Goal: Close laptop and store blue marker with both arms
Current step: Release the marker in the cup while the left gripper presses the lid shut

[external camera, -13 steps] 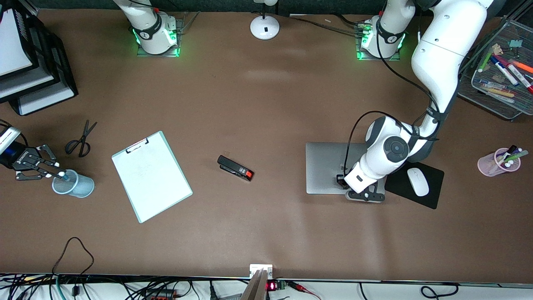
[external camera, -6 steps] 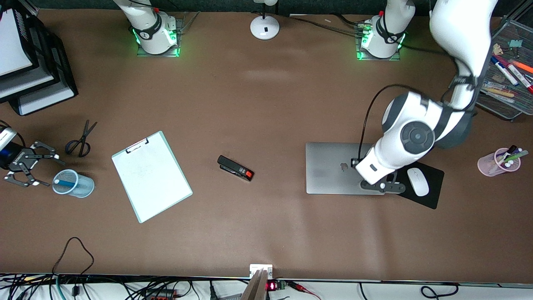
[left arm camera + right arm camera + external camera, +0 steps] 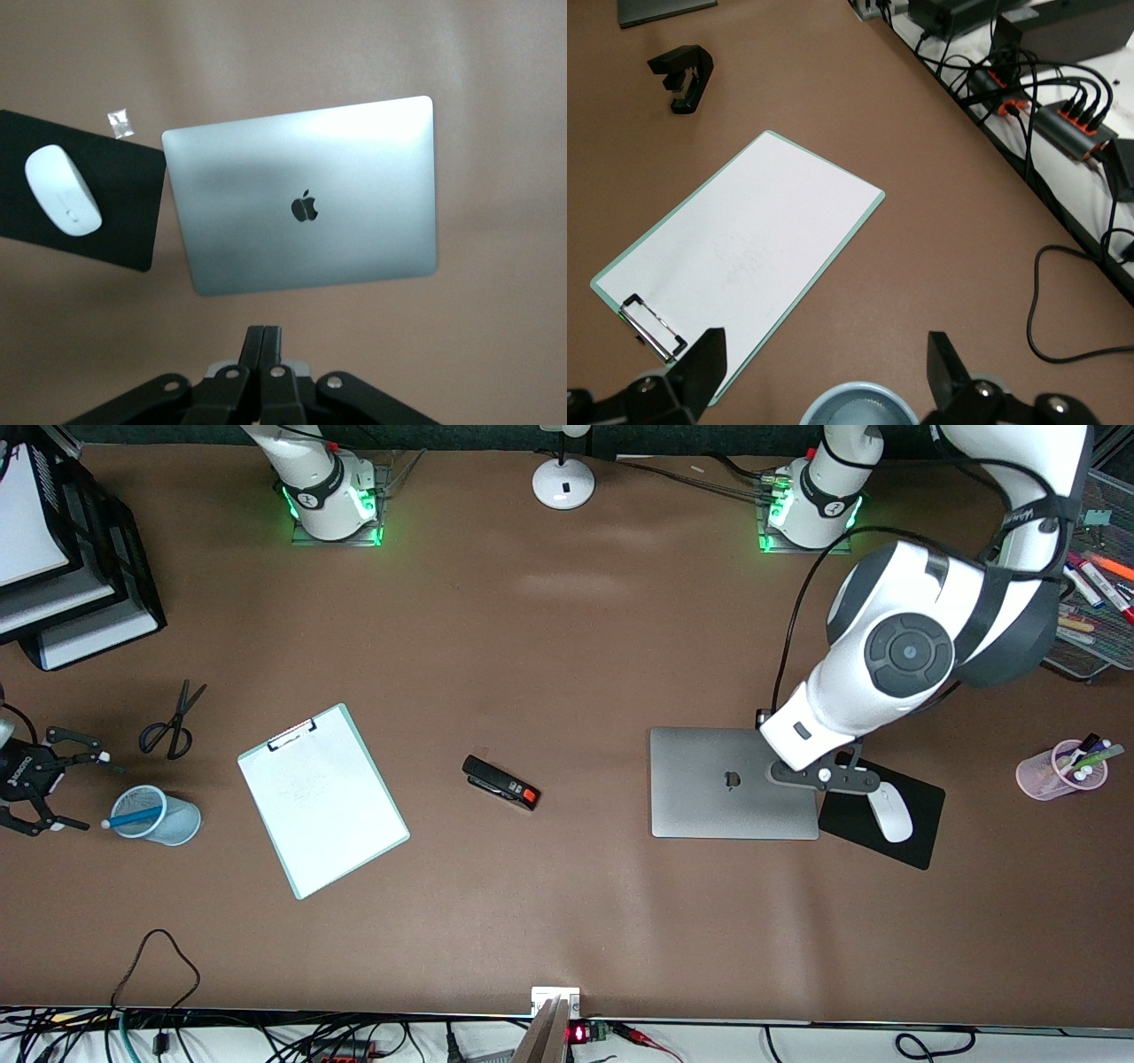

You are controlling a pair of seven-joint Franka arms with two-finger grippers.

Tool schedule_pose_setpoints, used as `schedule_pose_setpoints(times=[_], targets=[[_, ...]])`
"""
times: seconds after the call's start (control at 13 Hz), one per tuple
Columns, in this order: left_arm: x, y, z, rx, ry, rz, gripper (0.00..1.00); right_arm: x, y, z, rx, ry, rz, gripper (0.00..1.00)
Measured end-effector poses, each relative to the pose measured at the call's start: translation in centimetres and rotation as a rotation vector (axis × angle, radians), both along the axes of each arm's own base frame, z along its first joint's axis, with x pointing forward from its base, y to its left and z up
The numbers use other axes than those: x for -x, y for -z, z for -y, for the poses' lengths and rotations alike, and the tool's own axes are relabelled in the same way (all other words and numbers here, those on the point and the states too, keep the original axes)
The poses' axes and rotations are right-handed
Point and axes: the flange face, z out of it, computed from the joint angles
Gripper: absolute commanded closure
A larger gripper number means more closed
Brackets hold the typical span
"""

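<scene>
My left claw point(image 3: 826, 776), fingers pressed together and gripping nothing, is hovering at centre right of the frame over the edge of the closed slim silver-grey laptop point(image 3: 733, 782) lying flat on the brown tabletop point(image 3: 567, 646). My right claw point(image 3: 35, 790), fingers spread apart, is hanging at the far left edge beside the pale-blue mesh cup point(image 3: 158, 816), where the bright-blue marker point(image 3: 133, 817) is resting.

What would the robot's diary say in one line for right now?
laptop: closed | blue marker: in blue cup | left gripper: shut, over laptop edge | right gripper: open, beside cup
</scene>
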Motion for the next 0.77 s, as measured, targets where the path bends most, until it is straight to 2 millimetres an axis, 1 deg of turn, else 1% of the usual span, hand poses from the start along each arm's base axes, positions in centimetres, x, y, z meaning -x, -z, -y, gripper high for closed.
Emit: schedule_pose_setpoints(times=[0.08, 0.23, 0.38, 0.54, 0.69, 0.77], targets=[[0.3, -0.8, 0.0, -0.004, 0.001, 0.003, 0.00, -0.7, -1.0, -0.8, 0.031, 0.022, -0.034, 0.00], [0.7, -2.2, 0.1, -0.006, 0.005, 0.017, 0.00, -2.2, -3.2, -3.0, 0.113, 0.041, -0.082, 0.00], [1.1, -3.2, 0.5, -0.002, 0.025, 0.031, 0.00, -3.3, -5.1, -6.0, 0.196, 0.067, -0.131, 0.00], [1.6, -4.0, 1.1, 0.003, 0.042, 0.040, 0.00, -3.7, -6.7, -8.2, 0.263, 0.128, -0.183, 0.00], [1.8, -4.7, 1.2, 0.005, 0.050, 0.050, 0.00, -3.7, -8.7, -10.2, 0.306, 0.192, -0.217, 0.00], [1.9, -5.4, 1.2, 0.011, 0.052, 0.060, 0.00, -3.6, -9.5, -11.3, 0.318, 0.213, -0.239, 0.00]])
